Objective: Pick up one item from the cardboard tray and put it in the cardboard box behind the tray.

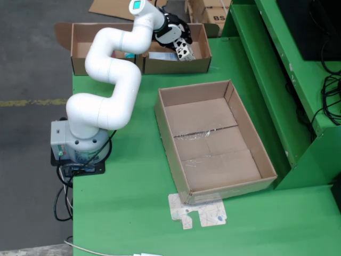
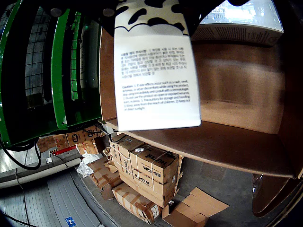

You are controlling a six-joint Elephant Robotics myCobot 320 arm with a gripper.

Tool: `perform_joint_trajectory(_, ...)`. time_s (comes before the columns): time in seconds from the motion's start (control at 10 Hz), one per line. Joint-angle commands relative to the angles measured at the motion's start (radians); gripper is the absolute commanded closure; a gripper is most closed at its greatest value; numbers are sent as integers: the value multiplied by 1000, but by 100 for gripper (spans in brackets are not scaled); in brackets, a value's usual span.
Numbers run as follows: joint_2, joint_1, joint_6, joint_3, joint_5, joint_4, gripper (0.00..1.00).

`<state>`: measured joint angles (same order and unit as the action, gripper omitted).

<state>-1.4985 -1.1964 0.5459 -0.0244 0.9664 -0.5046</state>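
My gripper (image 1: 183,47) is shut on a white carton with black cow spots (image 1: 186,52), holding it over the right compartment of the cardboard box (image 1: 176,65) behind the tray. In the wrist view the carton (image 2: 156,71) hangs down from the top edge, its printed side toward the camera, in front of the box's brown inner wall (image 2: 236,85). A pale flat pack (image 1: 162,56) lies inside that compartment, and a white pack (image 2: 241,21) shows at the wrist view's top right. The large cardboard tray (image 1: 169,141) in mid-table holds no items.
A flattened white paper cutout (image 1: 198,212) lies on the green table in front of the tray. A green frame (image 1: 277,80) runs along the right with cables (image 1: 330,101) beyond it. The arm's base (image 1: 80,144) stands at the table's left edge. Stacked cartons (image 2: 147,175) sit beyond the box.
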Motion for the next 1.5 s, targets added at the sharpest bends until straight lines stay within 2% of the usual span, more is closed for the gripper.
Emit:
perform_joint_trajectory(0.0,23,16,0,24,-13,-7,100)
perform_joint_trajectory(1.0,23,16,-8,24,-13,-7,0)
perform_joint_trajectory(1.4,23,16,-9,24,-13,-7,0)
